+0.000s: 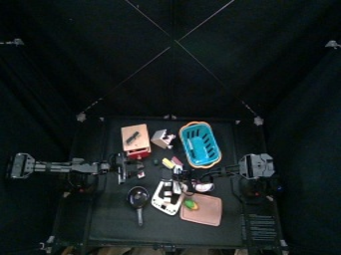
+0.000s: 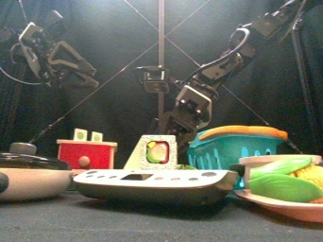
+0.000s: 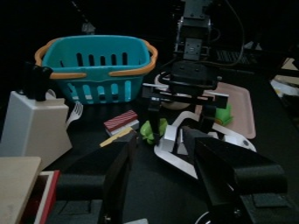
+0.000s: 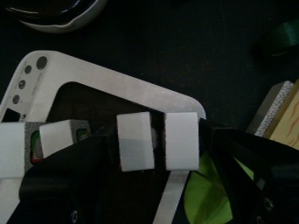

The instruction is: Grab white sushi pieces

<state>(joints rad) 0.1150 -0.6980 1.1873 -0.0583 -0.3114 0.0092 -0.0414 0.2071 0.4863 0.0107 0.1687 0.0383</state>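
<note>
Right hand [image 4: 146,188] hangs spread wide over two white sushi pieces [image 4: 156,140] standing side by side at centre frame on one white tray [image 4: 70,79]. Left hand [image 3: 158,188] at lower frame, fingers apart, grasping nothing; one teal basket [image 3: 96,66] upper left

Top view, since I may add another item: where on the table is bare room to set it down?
The back right corner of the table beside the teal basket looks bare, and so does the front left corner beside the frying pan. The middle is crowded: the open right gripper hangs over the white tray, with the pink plate alongside.
</note>
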